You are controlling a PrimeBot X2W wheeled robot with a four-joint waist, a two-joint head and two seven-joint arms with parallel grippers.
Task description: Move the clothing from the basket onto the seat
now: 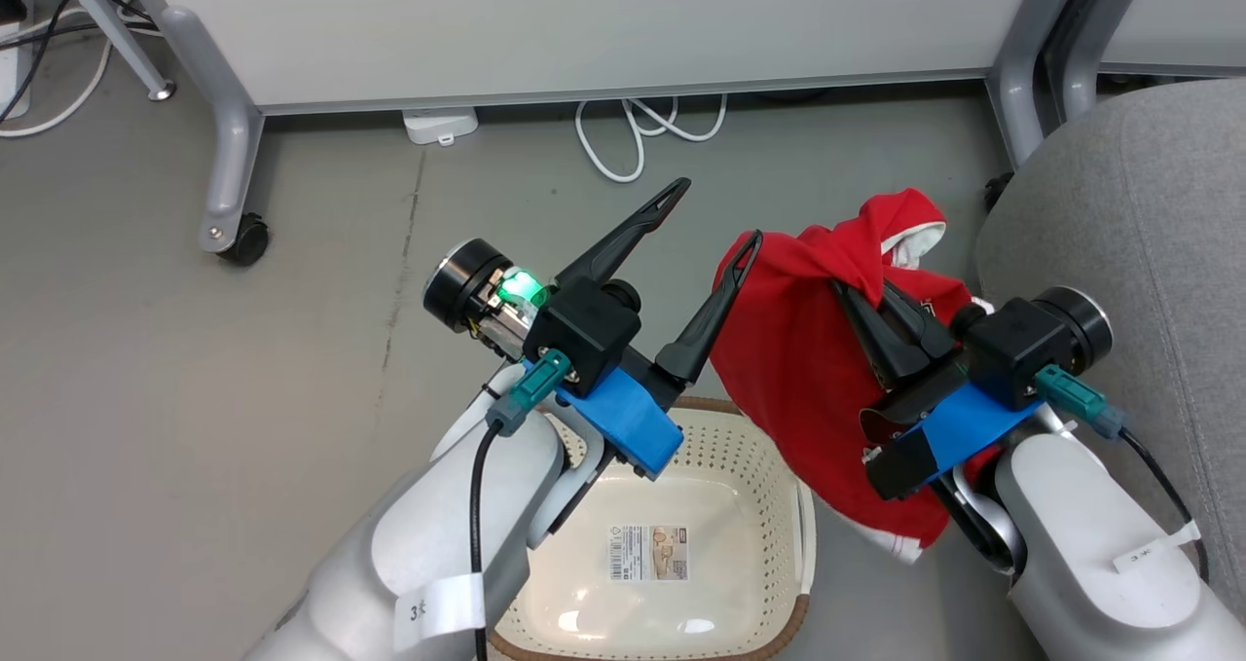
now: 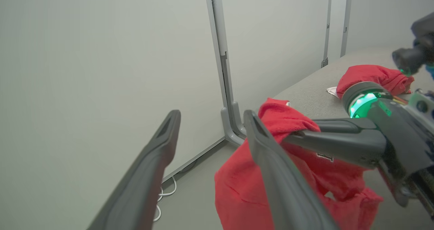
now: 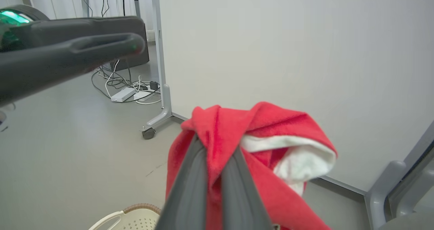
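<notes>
Pinches soft, crumpled bright red fabric clothing (image 1: 788, 369) in right gripper (image 1: 849, 293) by perforated cream plastic basket (image 1: 722, 445). Holds left gripper (image 1: 716, 213) wide apart, empty.

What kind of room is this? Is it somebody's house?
Probably an office or test lab, not a house: white partition walls on wheeled grey legs, and loose cables on a grey floor.

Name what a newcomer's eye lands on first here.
First, the bright red garment hanging pinched in the right gripper, just right of the basket and short of the grey seat. Next, the left gripper, wide open beside the cloth, above the basket's bare labelled bottom.
</notes>
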